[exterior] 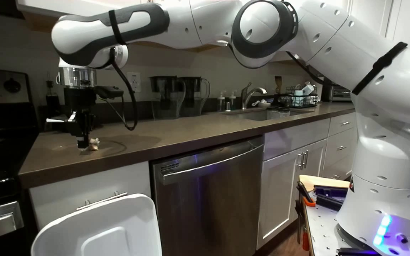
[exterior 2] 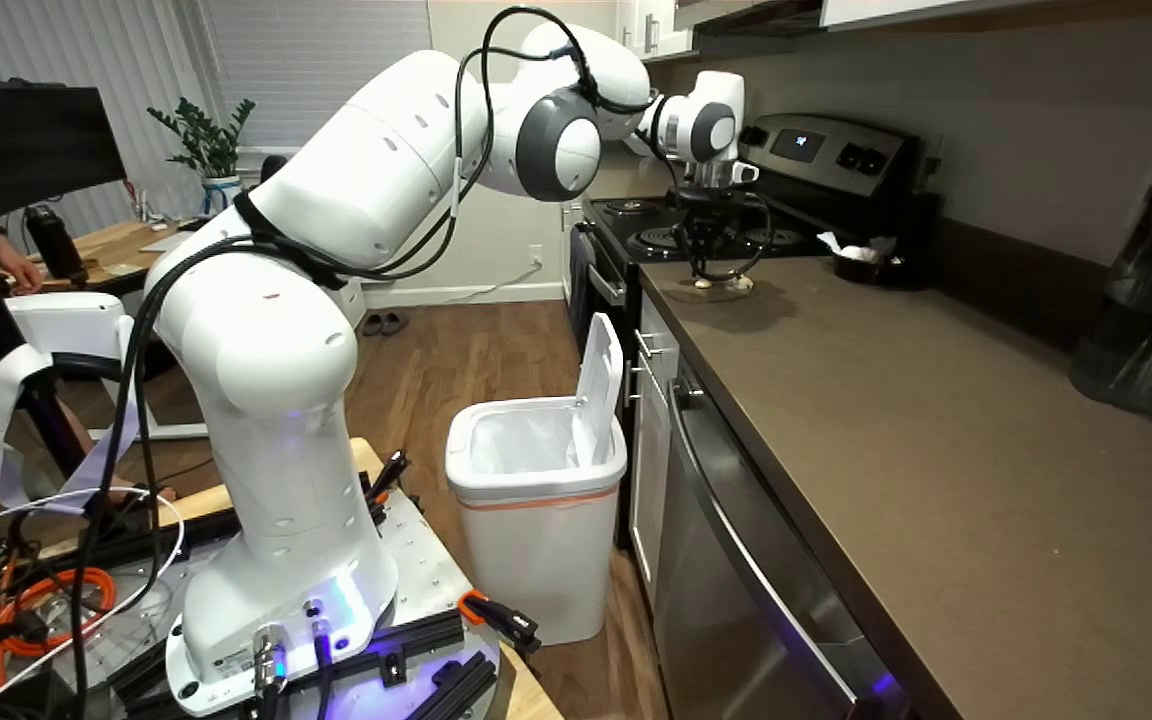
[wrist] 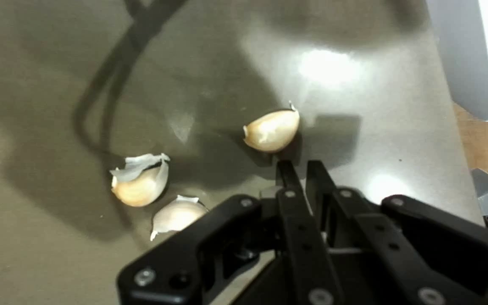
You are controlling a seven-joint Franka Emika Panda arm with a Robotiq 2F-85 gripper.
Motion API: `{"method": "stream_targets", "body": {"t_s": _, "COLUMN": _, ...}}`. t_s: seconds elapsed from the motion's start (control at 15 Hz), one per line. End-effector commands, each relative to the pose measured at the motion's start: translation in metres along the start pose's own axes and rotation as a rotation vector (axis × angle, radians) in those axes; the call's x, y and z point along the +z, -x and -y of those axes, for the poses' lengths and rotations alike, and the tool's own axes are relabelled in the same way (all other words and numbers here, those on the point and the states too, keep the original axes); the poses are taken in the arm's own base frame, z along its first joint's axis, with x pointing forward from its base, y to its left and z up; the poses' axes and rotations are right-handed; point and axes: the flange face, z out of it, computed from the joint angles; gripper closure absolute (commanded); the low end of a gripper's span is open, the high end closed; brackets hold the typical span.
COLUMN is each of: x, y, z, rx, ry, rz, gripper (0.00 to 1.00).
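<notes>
The claw (wrist: pixel 300 164) is nearly together; whether it grips anything, I can't tell. Near its eleven o'clock, wrist view, a clove (wrist: pixel 272 132): likely light, firm, slick; pinch its middle.

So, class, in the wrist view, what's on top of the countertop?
A garlic clove lies near the hand, two more cloves further left in the picture. Whatever the hand covers on the countertop cannot be seen.

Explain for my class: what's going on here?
A robot arm has its gripper low over a kitchen counter, beside a garlic clove. Its fingers are close together, with no clove visible between them. A second clove and a third clove lie nearby. An open white bin stands beside the counter.
</notes>
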Motion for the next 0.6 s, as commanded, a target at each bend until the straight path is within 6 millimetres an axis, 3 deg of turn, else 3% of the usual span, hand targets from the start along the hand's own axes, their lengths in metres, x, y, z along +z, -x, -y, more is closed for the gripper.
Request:
{"method": "stream_targets", "body": {"t_s": 0.0, "x": -0.005, "y": 0.001, "z": -0.002, "rx": -0.014, "ry": 0.021, "rz": 0.028, "gripper": 0.55}}
{"method": "stream_targets", "body": {"t_s": 0.4, "x": -0.001, "y": 0.009, "z": -0.019, "rx": -0.005, "ry": 0.057, "rz": 0.051, "gripper": 0.17}}
{"method": "stream_targets", "body": {"t_s": 0.47, "x": -0.001, "y": 0.01, "z": -0.021, "rx": -0.001, "ry": 0.056, "rz": 0.054, "gripper": 0.6}}
{"method": "stream_targets", "body": {"t_s": 0.53, "x": 0.0, "y": 0.011, "z": -0.022, "rx": 0.003, "ry": 0.058, "rz": 0.056, "gripper": 0.57}}
